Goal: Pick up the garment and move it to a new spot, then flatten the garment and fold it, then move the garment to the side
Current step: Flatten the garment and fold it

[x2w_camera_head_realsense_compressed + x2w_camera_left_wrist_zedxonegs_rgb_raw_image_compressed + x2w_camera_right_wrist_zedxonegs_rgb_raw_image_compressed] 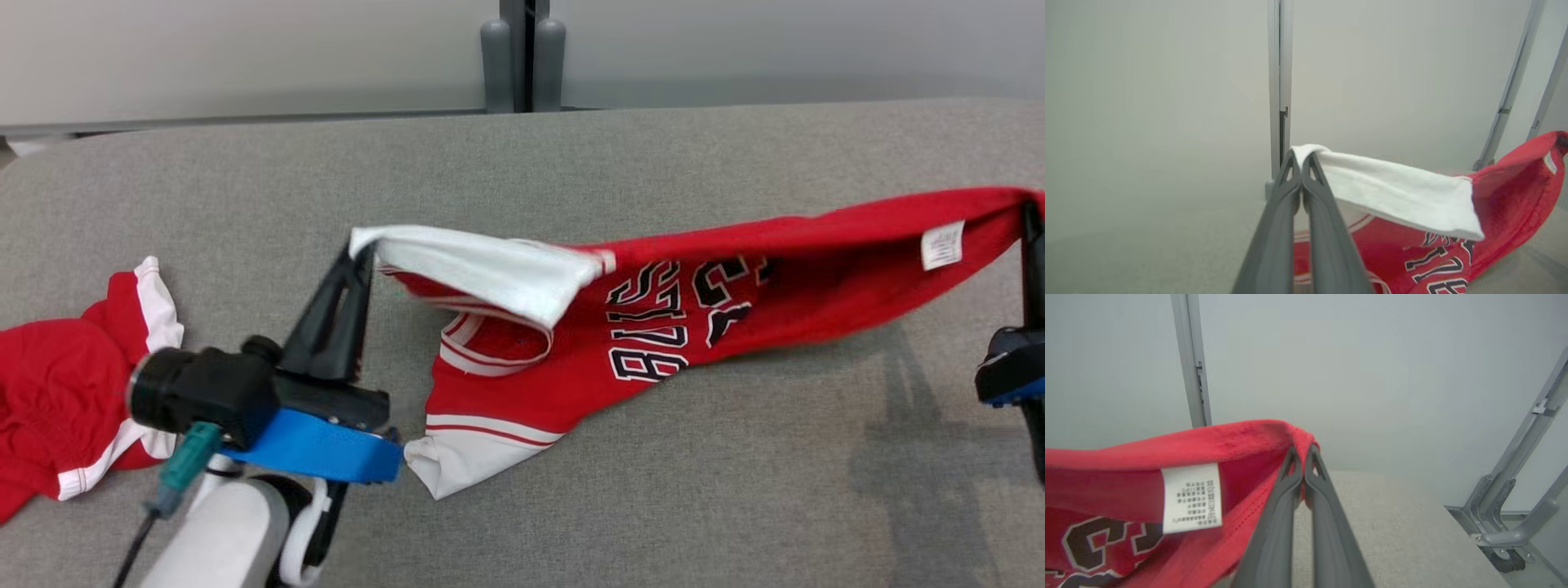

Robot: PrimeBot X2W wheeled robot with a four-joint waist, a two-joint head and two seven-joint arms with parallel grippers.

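Left tool point(360, 255), right tool point(1302, 452) — both pinching garment point(653, 327).

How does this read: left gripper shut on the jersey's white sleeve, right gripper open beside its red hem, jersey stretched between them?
The right gripper is shut on the red hem of the jersey, not open beside it, per the right wrist view. The left gripper is shut on the white sleeve, jersey stretched between them.

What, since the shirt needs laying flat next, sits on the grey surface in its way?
Nothing visible lies on the grey surface under the shirt, held between the left claw and right claw. A second red garment lies past the left claw and might crowd a spread that way.
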